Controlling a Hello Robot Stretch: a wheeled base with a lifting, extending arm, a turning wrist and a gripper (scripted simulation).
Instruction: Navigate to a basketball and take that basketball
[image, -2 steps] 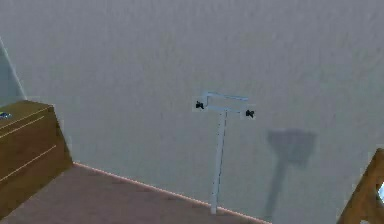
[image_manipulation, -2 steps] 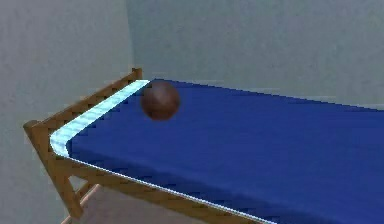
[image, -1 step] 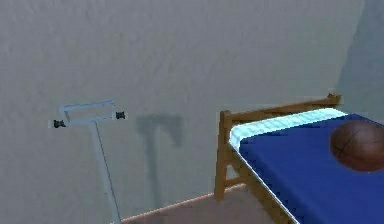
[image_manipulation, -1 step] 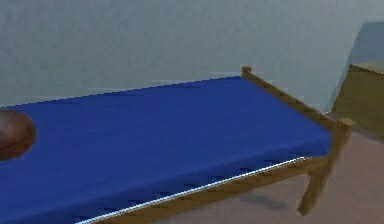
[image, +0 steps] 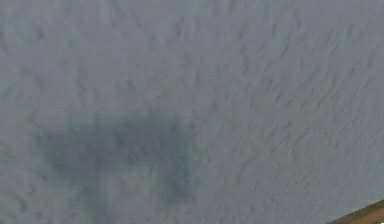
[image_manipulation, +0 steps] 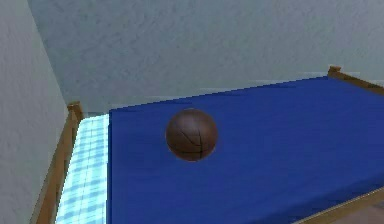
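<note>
Arm side view: I cannot tell how my jaws stand or whether they hold anything. The brown basketball (image_manipulation: 192, 134) sits on the bed's blue cover (image_manipulation: 300, 150), near the middle. A pale checked sheet (image_manipulation: 85, 175) and the wooden frame (image_manipulation: 68, 135) lie to its left, with a grey wall (image_manipulation: 190, 45) behind. I judge the ball light, firm and grippy, but round and likely to roll on the soft bed. I should take it across its widest middle. Forward view: textured grey wall (image: 200, 70).
</note>
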